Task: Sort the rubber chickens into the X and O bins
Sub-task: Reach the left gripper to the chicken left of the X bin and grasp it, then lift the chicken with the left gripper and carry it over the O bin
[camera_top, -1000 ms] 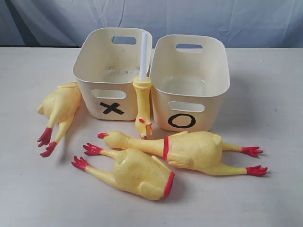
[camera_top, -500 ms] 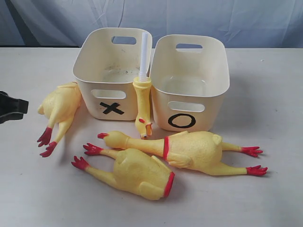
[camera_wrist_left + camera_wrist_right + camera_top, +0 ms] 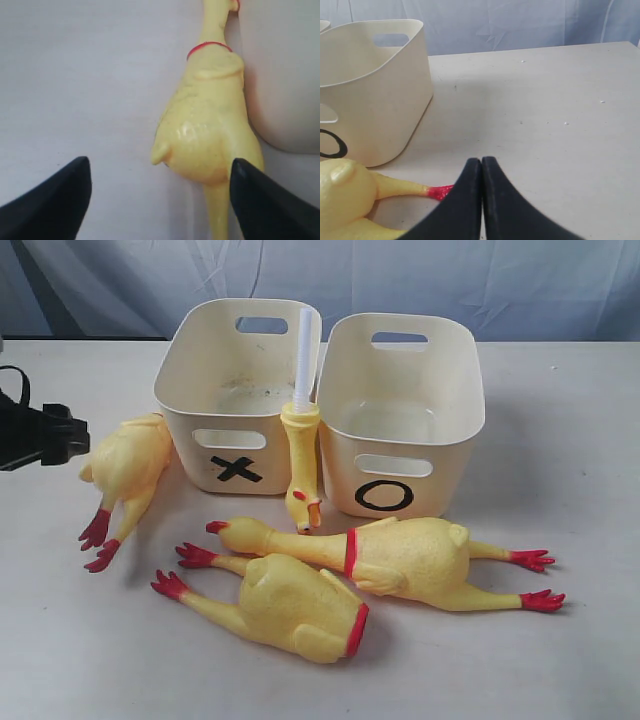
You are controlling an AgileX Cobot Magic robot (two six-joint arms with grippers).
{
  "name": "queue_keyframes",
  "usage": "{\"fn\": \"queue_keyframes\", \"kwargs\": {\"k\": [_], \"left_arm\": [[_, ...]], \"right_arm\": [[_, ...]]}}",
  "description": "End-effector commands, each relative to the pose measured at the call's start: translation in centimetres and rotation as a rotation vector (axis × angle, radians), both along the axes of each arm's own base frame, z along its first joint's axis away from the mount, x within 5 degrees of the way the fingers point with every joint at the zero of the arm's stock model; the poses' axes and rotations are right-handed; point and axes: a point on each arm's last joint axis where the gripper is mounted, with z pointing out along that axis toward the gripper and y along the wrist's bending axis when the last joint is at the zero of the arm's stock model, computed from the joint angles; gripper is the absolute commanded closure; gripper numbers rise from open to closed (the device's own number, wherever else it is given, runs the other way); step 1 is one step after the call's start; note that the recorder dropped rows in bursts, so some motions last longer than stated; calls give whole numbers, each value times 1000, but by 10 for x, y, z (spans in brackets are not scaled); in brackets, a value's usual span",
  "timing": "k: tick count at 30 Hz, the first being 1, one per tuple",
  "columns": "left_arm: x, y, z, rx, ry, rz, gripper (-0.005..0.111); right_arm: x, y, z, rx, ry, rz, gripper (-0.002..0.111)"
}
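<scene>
Hovering over white table (image 3: 560, 660) at left, left tool (image 3: 160, 202) spread wide, empty, facing yellow bumpy rubber chicken (image 3: 125, 465) lying just beside cream plastic X-marked bin (image 3: 190, 370). Right tool (image 3: 481, 200) pressed closed, empty, near red foot (image 3: 440, 191) of whole yellow rubber chicken (image 3: 400, 558) lying before cream O-marked bin (image 3: 450, 430).

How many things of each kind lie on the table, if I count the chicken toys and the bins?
chicken bodies with legs: 3
chicken head on white tube: 1
cream bins, marked X and O: 2
Total: 6
</scene>
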Motion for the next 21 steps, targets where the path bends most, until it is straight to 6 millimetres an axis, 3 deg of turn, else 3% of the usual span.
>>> {"fn": "queue_keyframes", "kwargs": {"k": [1, 7, 12, 16, 21], "left_arm": [[8, -13, -4, -100, 40, -89, 34], [23, -28, 2, -253, -95, -185, 34], [32, -15, -9, -109, -113, -114, 34], [38, -17, -28, -72, -64, -183, 34], [43, -19, -73, -82, 84, -223, 34]], "right_arm": [[0, 0, 0, 1, -13, 3, 108], [0, 0, 0, 1, -13, 3, 108], [0, 0, 0, 1, -13, 3, 108], [0, 0, 0, 1, -10, 3, 108], [0, 0, 0, 1, -10, 3, 108]]}}
